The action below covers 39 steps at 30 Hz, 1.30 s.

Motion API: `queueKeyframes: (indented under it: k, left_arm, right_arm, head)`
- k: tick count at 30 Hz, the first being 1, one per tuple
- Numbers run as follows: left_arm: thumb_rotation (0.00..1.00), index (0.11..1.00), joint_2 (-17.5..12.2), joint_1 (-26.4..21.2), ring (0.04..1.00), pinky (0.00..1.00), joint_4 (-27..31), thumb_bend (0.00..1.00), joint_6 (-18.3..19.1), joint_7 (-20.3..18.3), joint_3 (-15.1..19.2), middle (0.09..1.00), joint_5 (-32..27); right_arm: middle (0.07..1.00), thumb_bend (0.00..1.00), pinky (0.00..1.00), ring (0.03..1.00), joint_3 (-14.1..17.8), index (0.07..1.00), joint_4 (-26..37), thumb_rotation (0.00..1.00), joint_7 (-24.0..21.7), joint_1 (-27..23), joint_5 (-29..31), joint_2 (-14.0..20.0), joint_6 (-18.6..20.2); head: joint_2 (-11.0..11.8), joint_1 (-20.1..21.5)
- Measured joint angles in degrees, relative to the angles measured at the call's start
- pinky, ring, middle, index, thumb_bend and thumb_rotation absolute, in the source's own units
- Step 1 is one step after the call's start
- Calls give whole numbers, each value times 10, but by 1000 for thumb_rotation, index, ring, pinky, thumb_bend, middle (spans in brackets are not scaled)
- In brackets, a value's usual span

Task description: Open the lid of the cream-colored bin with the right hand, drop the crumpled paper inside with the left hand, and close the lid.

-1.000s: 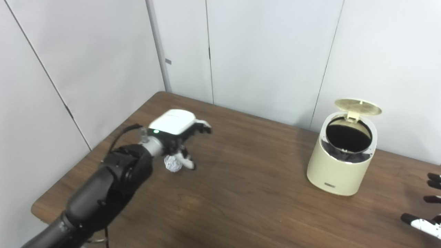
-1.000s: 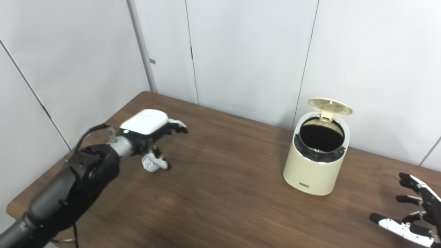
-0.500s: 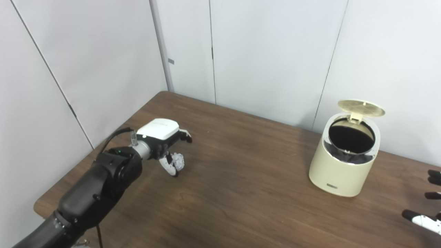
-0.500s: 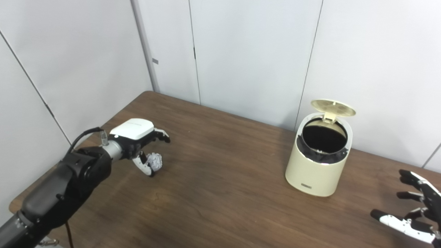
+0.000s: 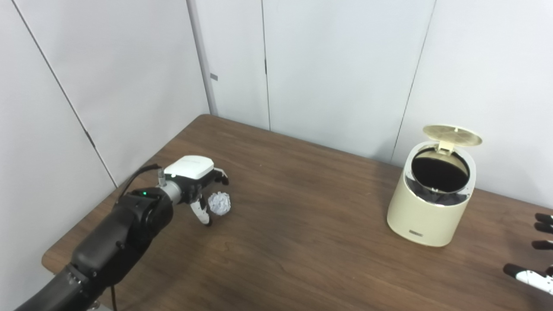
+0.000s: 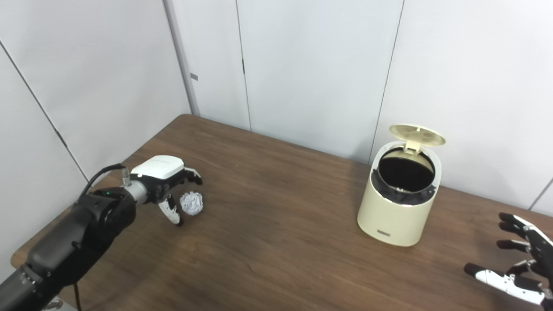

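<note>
The cream-colored bin (image 5: pixel 430 203) stands on the right side of the table with its lid (image 5: pixel 452 134) flipped up and its dark inside showing. The crumpled paper ball (image 5: pixel 219 203) lies on the table at the left. My left hand (image 5: pixel 196 183) is open just left of the ball, fingers spread above and beside it, not holding it. My right hand (image 6: pixel 520 261) is open and empty at the lower right, well apart from the bin.
The brown wooden table (image 5: pixel 302 242) has its left edge close to my left arm. White wall panels (image 5: pixel 337 65) stand right behind the table and the bin.
My left hand has pulled back left and lowered, so the paper ball now lies uncovered to its right. The camera shifted slightly. The bin and right hand have not moved.
</note>
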<state>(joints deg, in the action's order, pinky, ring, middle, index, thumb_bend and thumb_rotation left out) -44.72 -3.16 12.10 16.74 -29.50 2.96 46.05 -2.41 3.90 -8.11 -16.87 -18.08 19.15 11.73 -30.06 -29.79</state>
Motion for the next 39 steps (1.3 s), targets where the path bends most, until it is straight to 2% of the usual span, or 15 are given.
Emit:
queueKeyframes:
  k: [7,11,15,17,20,23,25,33,39]
  left_arm:
    - [13,753,7,2,689,601,-12,824,-23,29,2,725,-18]
    - [42,730,10,2,647,558,-13,808,-22,38,1,696,-20]
    - [56,699,11,2,544,471,-31,840,-35,56,6,607,-46]
    - [65,697,12,2,526,450,-34,846,-36,64,7,588,-55]
    - [73,707,13,2,540,452,-33,833,-31,66,6,621,-58]
    - [78,709,13,2,516,434,-33,832,-28,66,5,601,-58]
    - [73,707,13,2,552,466,-33,823,-25,66,5,636,-59]
    - [51,675,12,2,572,486,-33,774,-30,74,1,636,-64]
    - [100,693,12,1,590,506,-33,796,-37,76,-4,655,-70]
  right_arm:
    - [819,807,342,708,0,834,1,242,0,0,-1,0,1]
    - [813,809,349,713,-1,834,2,255,0,0,-2,0,2]
    - [821,798,371,739,-1,834,5,245,0,1,-3,0,4]
    - [827,794,379,755,-2,836,6,249,0,2,-5,0,5]
    - [834,782,382,761,-4,840,10,238,-1,3,-9,0,12]
    - [825,777,381,751,-4,840,13,231,-1,5,-9,0,12]
    - [827,772,381,751,-4,842,13,226,-1,7,-9,0,12]
    - [837,772,364,730,-4,850,19,251,-1,12,-10,0,12]
    - [839,793,337,697,-3,845,20,272,-1,12,-10,0,15]
  head:
    - [-3,2]
    - [-4,2]
    - [-6,2]
    - [-8,-1]
    - [-10,-1]
    - [-11,-1]
    - [-11,-1]
    - [-15,3]
    - [-17,3]
